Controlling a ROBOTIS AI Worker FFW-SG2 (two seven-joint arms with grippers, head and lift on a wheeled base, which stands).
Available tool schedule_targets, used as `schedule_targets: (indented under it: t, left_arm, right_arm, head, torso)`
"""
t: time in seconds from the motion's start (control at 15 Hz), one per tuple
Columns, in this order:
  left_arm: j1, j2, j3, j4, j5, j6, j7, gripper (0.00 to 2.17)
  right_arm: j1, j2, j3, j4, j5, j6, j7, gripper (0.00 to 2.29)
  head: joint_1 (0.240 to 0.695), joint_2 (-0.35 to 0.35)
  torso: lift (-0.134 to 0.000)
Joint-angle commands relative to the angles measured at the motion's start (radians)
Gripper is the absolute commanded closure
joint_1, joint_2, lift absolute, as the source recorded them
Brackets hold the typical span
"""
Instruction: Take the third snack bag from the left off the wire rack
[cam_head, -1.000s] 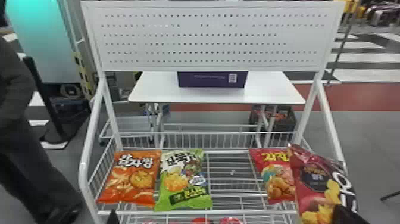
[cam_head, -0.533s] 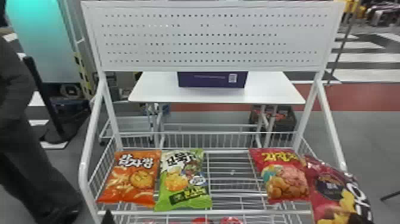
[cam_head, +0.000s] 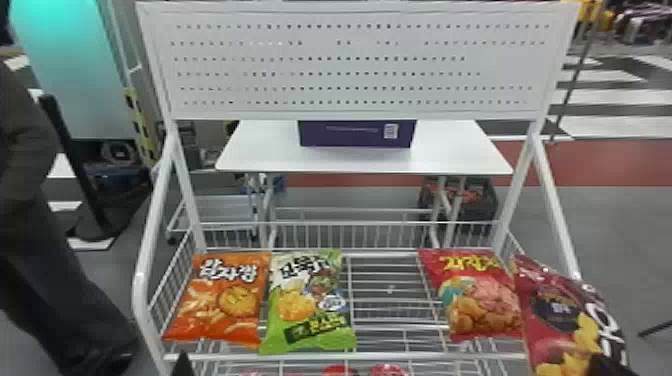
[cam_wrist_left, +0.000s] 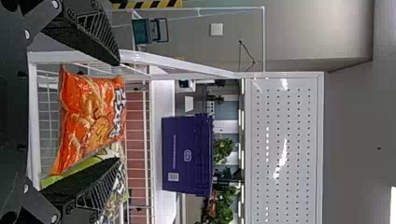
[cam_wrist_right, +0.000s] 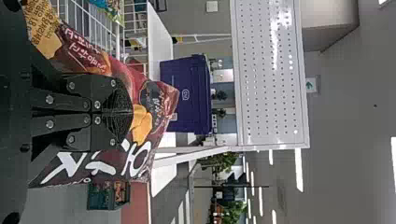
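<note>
A: Where is your dark red snack bag (cam_head: 565, 315)?
B: At the right end of the wire rack (cam_head: 150, 280), clamped in your right claw (cam_wrist_right: 116, 114), its lower corner cut off
A: Any lettering?
B: Big white characters, partly hidden behind the claw. Your left claw (cam_wrist_left: 116, 112) gapes near the orange snack bag (cam_wrist_left: 88, 121)

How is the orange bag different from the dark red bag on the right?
The orange bag lies flat on the rack, at its left end; the dark red bag is tilted, out over the rack's right side. Nothing holds the orange bag; the right hand is shut on the dark red bag. Both are snack bags.
</note>
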Motion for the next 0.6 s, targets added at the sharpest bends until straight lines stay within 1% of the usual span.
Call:
schedule_targets:
  t: [0.0, 0.53]
  left_arm:
    - [0.0, 0.001, -0.001, -0.003, 0.0, 0.0, 0.0, 0.17]
    - [0.006, 0.003, -0.003, -0.012, 0.0, 0.0, 0.0, 0.17]
  right_arm:
    - [0.0, 0.0, 0.002, -0.001, -0.001, 0.0, 0.0, 1.98]
    - [0.0, -0.003, 0.005, -0.001, -0.002, -0.003, 0.0, 1.98]
  head:
    - [0.499, 0.0]
    - [0.499, 0.0]
  torso:
    - [0.0]
    - [0.0]
